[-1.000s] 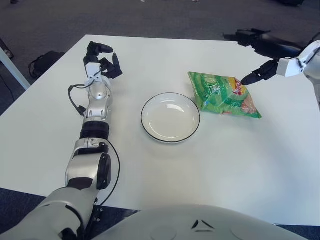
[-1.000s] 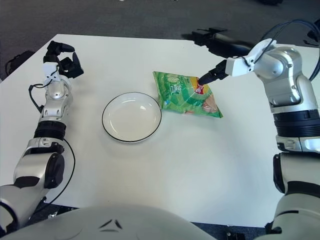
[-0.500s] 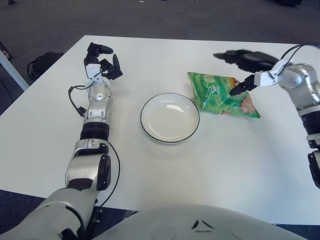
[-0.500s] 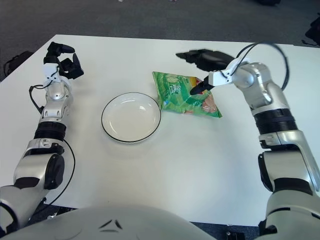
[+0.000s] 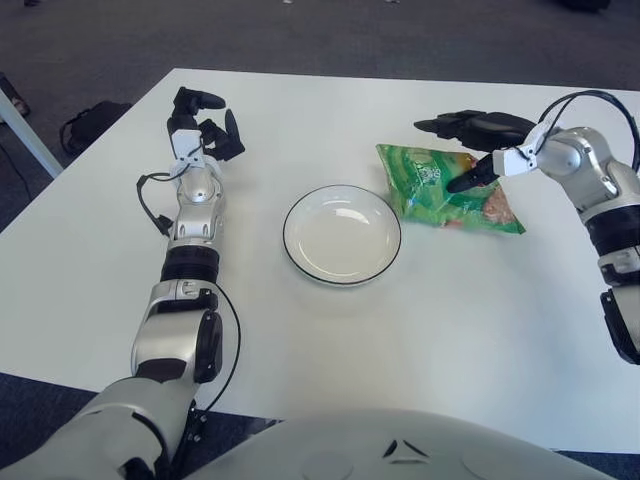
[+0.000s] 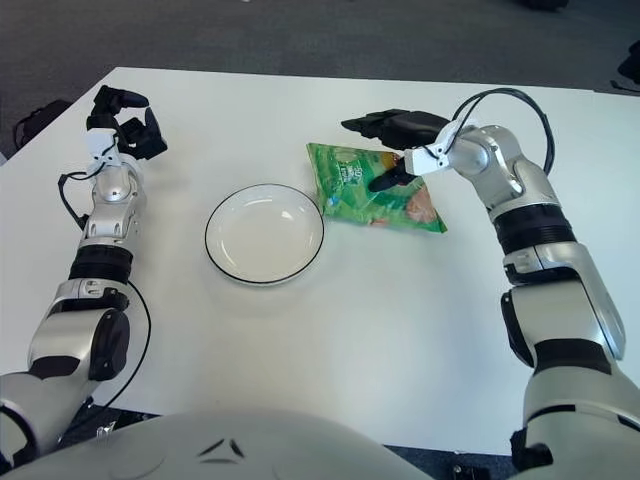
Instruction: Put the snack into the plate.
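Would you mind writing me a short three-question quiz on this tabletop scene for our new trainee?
1. True or false: the green snack bag already lies in the white plate.
2. Which hand is over the snack bag: A) the left hand, B) the right hand, C) both?
3. Fill in: seen from the robot, the snack bag lies to the ____ of the plate.

Key:
1. False. The bag lies on the white table, apart from the plate, which holds nothing.
2. B. The right hand is over the bag's far end, fingers spread, with no grasp on it yet; the left hand shows far left of the plate.
3. right
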`<action>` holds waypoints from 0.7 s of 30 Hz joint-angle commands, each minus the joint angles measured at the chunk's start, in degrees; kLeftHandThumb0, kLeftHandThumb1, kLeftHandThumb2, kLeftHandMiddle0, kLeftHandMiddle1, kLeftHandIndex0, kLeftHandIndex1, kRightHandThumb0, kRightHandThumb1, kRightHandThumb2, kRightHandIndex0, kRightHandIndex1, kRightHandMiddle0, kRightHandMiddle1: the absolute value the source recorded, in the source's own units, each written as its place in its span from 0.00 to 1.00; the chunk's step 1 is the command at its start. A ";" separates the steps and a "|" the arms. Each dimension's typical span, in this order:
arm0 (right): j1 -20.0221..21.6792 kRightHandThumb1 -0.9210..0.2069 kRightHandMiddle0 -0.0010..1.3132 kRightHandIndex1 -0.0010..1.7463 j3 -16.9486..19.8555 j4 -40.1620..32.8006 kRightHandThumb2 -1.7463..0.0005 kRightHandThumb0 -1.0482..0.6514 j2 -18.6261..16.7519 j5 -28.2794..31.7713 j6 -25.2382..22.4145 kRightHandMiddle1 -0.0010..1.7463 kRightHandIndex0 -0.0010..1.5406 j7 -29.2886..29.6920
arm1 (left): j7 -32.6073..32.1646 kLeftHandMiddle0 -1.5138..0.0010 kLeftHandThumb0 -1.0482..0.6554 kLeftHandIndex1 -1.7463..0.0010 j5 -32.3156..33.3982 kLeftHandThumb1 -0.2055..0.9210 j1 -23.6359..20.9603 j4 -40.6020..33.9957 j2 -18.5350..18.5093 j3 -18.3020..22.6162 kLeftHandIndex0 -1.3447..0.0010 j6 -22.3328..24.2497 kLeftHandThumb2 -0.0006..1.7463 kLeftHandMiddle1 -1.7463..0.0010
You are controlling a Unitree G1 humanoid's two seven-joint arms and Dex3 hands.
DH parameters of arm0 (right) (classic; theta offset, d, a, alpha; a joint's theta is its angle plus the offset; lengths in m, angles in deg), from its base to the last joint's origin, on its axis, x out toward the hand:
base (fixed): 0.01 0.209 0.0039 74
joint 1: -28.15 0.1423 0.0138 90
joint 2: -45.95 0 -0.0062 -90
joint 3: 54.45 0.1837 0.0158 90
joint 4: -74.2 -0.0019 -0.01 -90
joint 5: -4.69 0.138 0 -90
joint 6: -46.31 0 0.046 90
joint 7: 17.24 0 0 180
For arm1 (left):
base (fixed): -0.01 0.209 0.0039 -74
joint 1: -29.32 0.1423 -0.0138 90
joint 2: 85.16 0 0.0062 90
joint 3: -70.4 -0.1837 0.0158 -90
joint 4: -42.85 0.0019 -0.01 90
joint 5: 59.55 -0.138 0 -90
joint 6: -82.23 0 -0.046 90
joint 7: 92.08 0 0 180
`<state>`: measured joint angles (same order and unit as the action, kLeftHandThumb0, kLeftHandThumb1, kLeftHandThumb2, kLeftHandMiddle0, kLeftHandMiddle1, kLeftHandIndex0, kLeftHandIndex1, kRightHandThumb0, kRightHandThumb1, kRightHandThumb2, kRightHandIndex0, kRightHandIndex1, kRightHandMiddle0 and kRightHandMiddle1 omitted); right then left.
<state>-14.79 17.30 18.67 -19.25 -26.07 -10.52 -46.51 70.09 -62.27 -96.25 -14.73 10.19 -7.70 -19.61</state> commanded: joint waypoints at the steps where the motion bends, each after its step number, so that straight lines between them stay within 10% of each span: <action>1: -0.07 0.00 0.00 0.00 -1.14 0.88 0.70 0.00 -1.68 -0.32 -1.05 0.00 0.00 -0.50 | -0.10 0.29 0.35 0.00 0.08 0.53 0.45 -0.19 -0.32 0.25 0.59 -0.58 0.70 0.00; 21: -3.48 0.00 0.00 0.00 -2.89 -1.18 0.57 0.00 -4.38 -1.05 -5.01 0.00 0.00 -0.99 | 0.23 0.28 0.35 0.00 0.07 0.55 1.65 -1.26 -0.73 0.50 0.60 0.11 0.68 0.00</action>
<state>-17.71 15.24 17.48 -23.16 -25.91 -15.28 -48.26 70.13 -62.27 -95.39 -15.48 10.16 -7.50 -19.62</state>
